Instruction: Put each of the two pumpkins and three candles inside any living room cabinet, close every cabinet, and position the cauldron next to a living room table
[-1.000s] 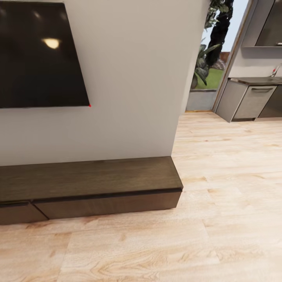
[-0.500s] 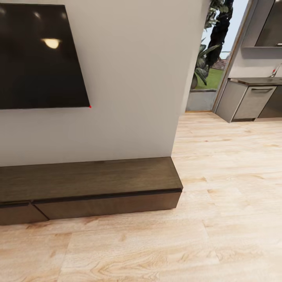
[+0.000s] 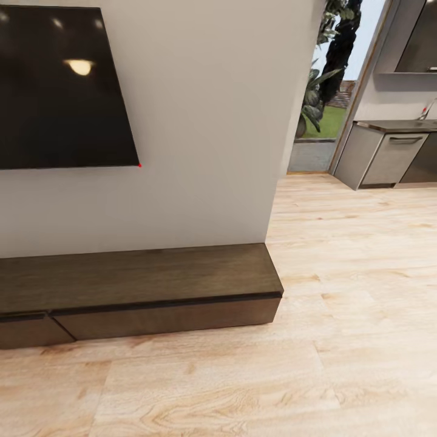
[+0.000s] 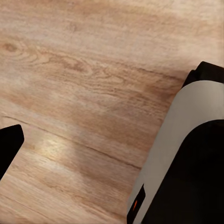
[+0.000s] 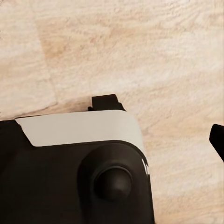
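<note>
The cabinet (image 3: 139, 288) is the landmark: long, low, dark-brown unit on the wood floor (image 3: 340, 340), sitting against the base of a white wall (image 3: 200, 133). Its drawer fronts look shut, w/ a thin dark gap line running under the top board; a seam between two fronts shows near the unit's L end. Top of the cabinet carries nothing visible.

Above the cabinet, on the wall, a black TV screen (image 3: 60, 85) w/ a ceiling-light glare and a tiny red dot at its lower corner. Beyond the cabinet's R end the wall stops; past that, an opening w/ green plants (image 3: 318, 91) and grass outside. Further R of the cabinet, well apart, grey kitchen units (image 3: 388, 155) w/ a dark worktop (image 3: 400, 125) and a tap.

Left wrist view: wood floor planks, a white-and-black robot body part (image 4: 186, 158) w/ a small orange mark, and a black tip at the frame edge, prob. one finger of the left pincer (image 4: 8, 144). Can't tell if it's spread or pressed together.

Right wrist view: pale floor, a black-and-white robot part (image 5: 79, 168) w/ a round knob, and a black tip at the edge, prob. a finger of the right pincer (image 5: 217, 139). State: can't tell either.
</note>
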